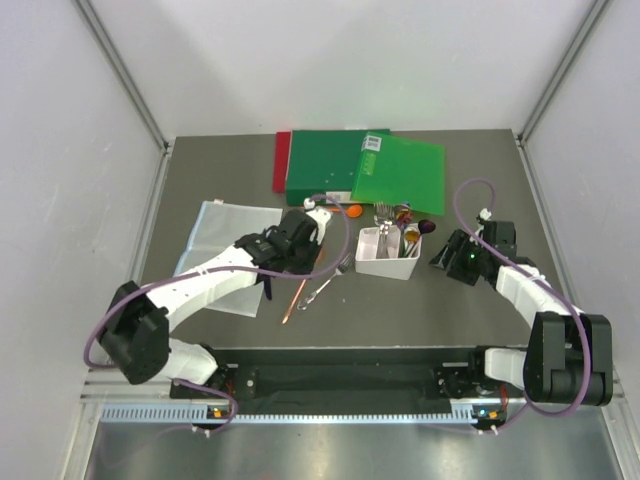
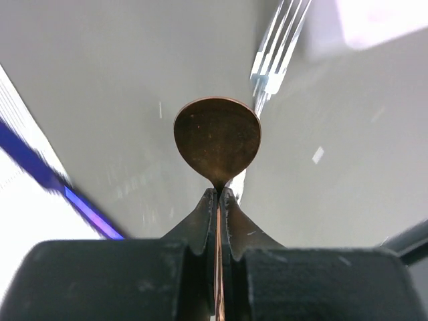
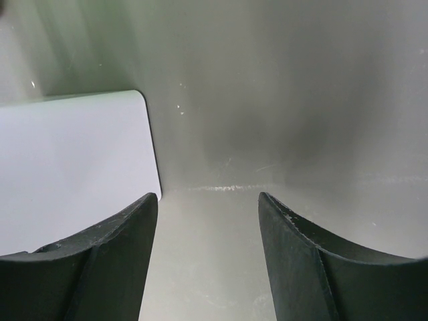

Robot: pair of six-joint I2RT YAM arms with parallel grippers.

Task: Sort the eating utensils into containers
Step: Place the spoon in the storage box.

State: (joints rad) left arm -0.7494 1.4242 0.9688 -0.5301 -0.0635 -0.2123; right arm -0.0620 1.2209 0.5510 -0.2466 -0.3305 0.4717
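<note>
Two arms rise from the near edge of the tabletop (image 1: 400, 310). The left arm reaches forward over a clear plastic sheet (image 1: 225, 250) towards the middle. Its wrist view shows the left claw (image 2: 219, 194) pressed together on the thin neck of a copper-coloured spoon (image 2: 217, 140), whose round bowl stands just past the fingertips while the handle runs back between them. Beyond the bowl, blurred, lie the tines of a silver fork (image 2: 277, 47).

From overhead, a slim copper-orange handle (image 1: 293, 298) slants out from under the left wrist. It belongs to the pinched spoon. A silver utensil (image 1: 322, 287) lies just beside it on the tabletop.

The right claw (image 3: 207, 197) is spread wide with nothing between its fingers, low over bare tabletop, just to the right of the white bin (image 1: 385, 268). A pale, round-cornered part of the bin fills the left of the right wrist view. The bin sits in the middle of the tabletop, between the two claws, and several utensils stand in its compartments, forks and a dark spoon among them.

Farther back lie overlapping green folders (image 1: 365, 165), with a red folder (image 1: 281, 160) showing at their left edge.
</note>
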